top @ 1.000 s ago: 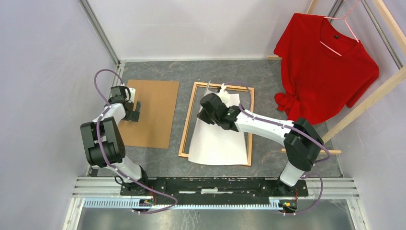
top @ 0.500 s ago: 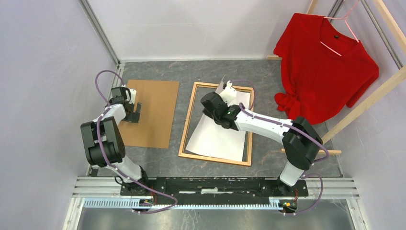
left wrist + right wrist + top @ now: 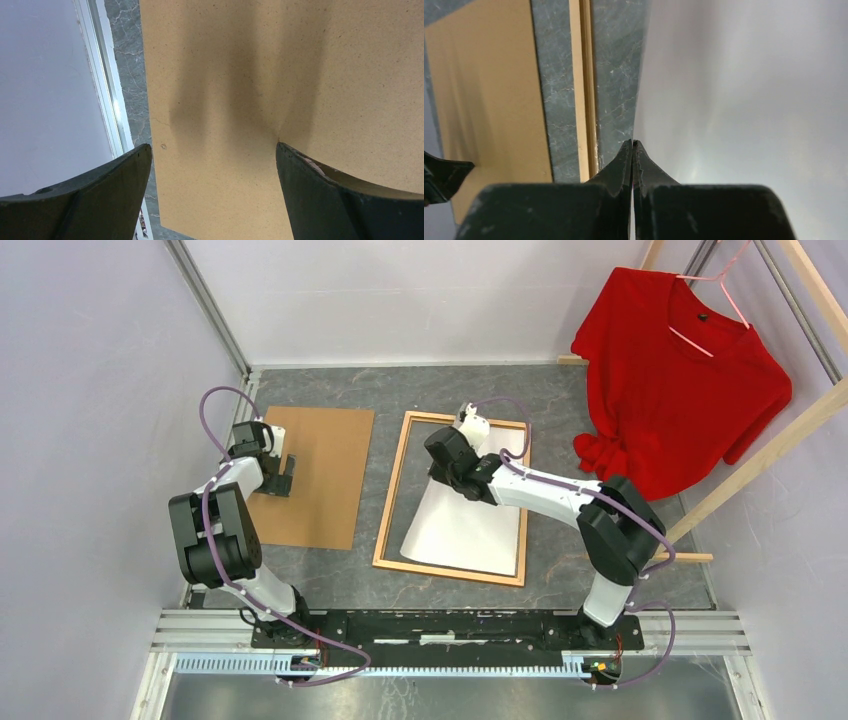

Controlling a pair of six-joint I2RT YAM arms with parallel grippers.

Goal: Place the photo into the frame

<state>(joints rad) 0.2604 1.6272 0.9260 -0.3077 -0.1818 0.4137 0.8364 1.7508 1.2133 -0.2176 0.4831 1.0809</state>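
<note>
The photo (image 3: 468, 532) shows its plain white back and lies inside the orange-brown frame (image 3: 391, 495), its near edge just within the bottom rail. My right gripper (image 3: 447, 478) is shut on the photo's far left edge and holds that end slightly raised. In the right wrist view the shut fingertips (image 3: 632, 143) pinch the sheet (image 3: 749, 100), with the frame's left rail (image 3: 583, 75) beside them. My left gripper (image 3: 283, 475) is open and empty, hovering over the brown backing board (image 3: 315, 475). In the left wrist view its gap (image 3: 213, 146) spans bare board (image 3: 235, 75).
A red T-shirt (image 3: 680, 370) hangs on a pink hanger from a pale wooden rack (image 3: 770, 445) at the far right. Grey walls close in the left and back sides. The arm bases sit on a rail (image 3: 440, 625) at the near edge.
My right gripper has pulled the photo away from me. The sheet's near edge, which lay over the frame's bottom rail, now sits inside it. The left arm has not moved.
</note>
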